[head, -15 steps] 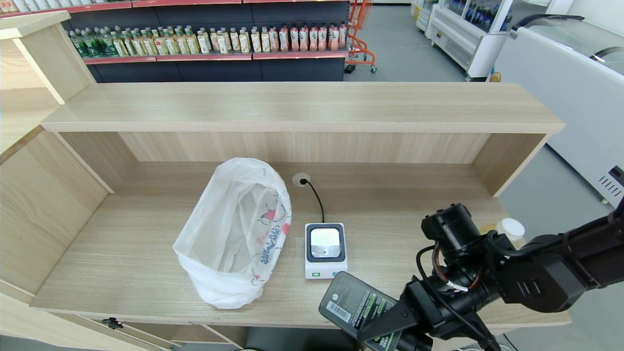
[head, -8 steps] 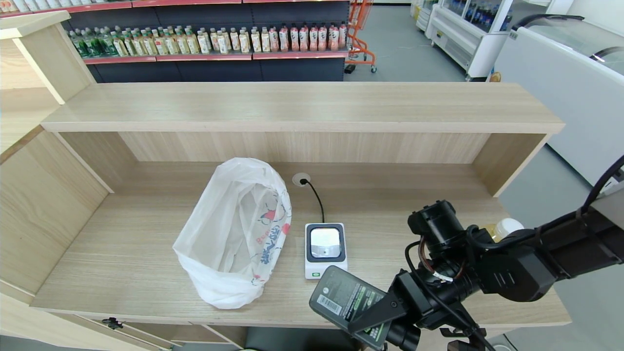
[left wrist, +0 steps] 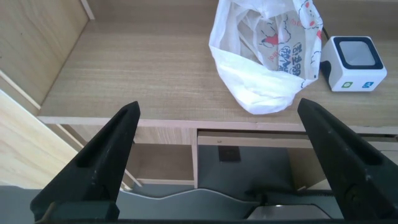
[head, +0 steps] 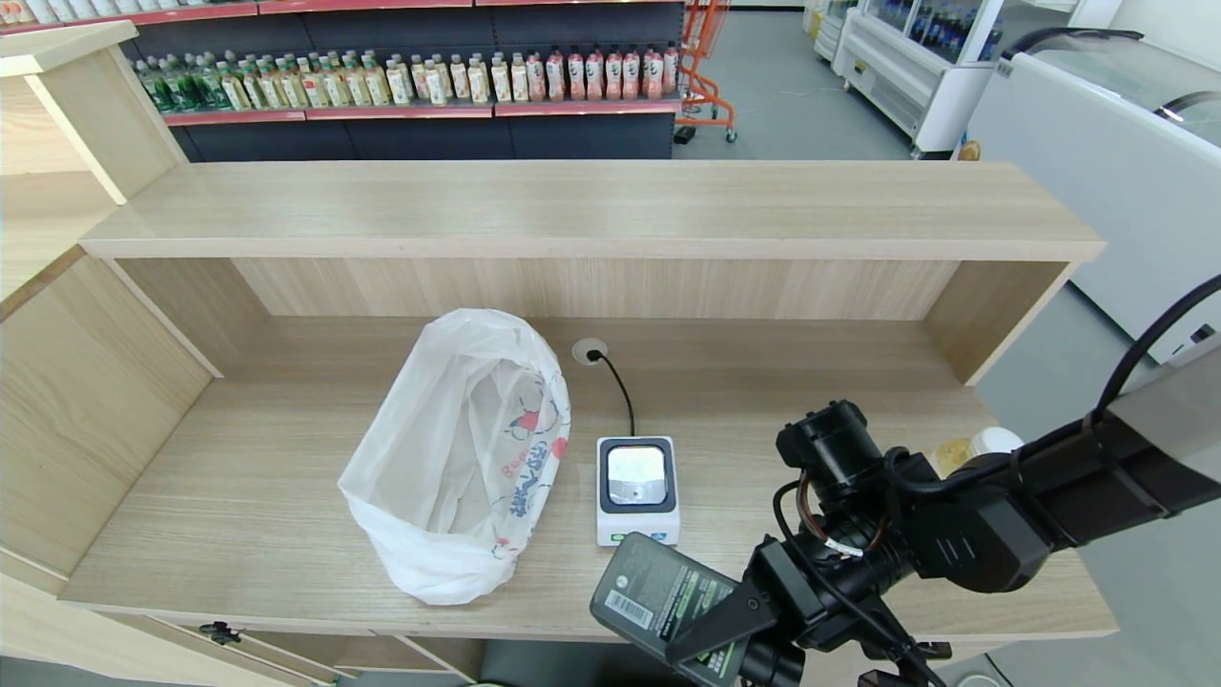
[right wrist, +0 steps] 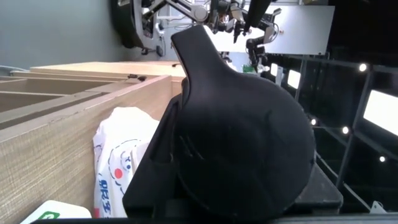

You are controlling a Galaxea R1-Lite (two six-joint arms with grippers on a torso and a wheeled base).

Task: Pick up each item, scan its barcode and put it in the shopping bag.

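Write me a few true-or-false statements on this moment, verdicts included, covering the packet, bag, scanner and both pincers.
1. The right pincer grips a dark packet with its barcode showing. True.
2. The packet is inside the shopping bag. False: it is held in the air at the near edge of the counter, apart from the bag.
3. The scanner stands on the bag's left. False: it stands on the bag's right.
4. The left pincer is open and empty. True.
5. A cable runs from the scanner to a hole in the counter. True.
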